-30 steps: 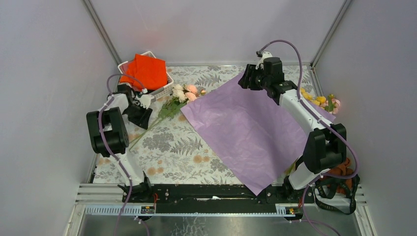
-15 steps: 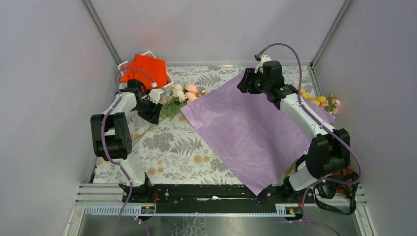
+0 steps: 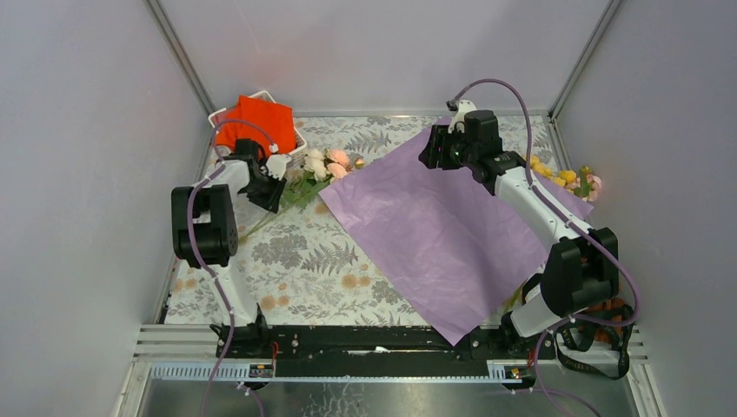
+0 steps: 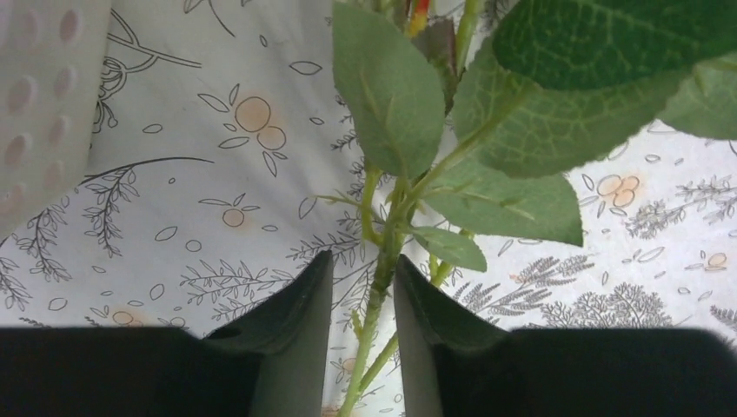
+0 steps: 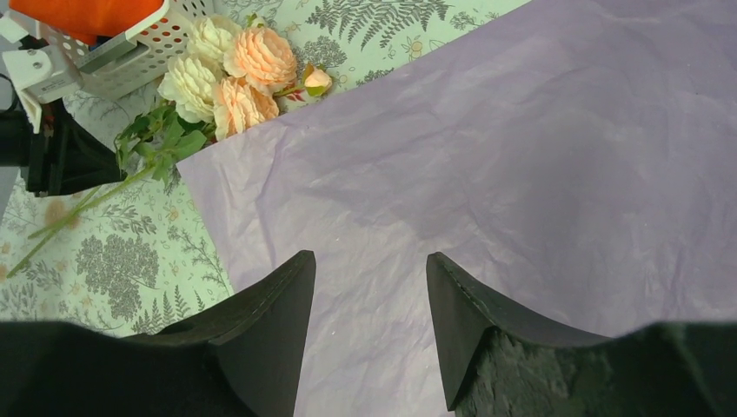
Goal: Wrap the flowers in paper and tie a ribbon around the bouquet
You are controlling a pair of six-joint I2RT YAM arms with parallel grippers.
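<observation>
At the far left of the table (image 3: 295, 269), the left gripper (image 4: 361, 261) straddles the green stem of the flowers (image 3: 328, 163). Its fingers are partly spread, and a sliver of table shows between one finger and the stem. Whether the other finger touches the stem cannot be made out. The pink and cream blooms lie just beside a white basket (image 3: 294, 155) holding an orange-red cloth (image 3: 256, 122). In the left wrist view, leaves crowd the top of the frame and the blooms are cut off. The right gripper (image 5: 369, 261) hangs over the far corner of the paper (image 3: 434, 230), fingers spread and holding nothing. The paper lies purple face up, its near corner reaching over the table's near edge. A second bunch (image 3: 574, 181), yellow and pink, is partly hidden behind the right arm.
</observation>
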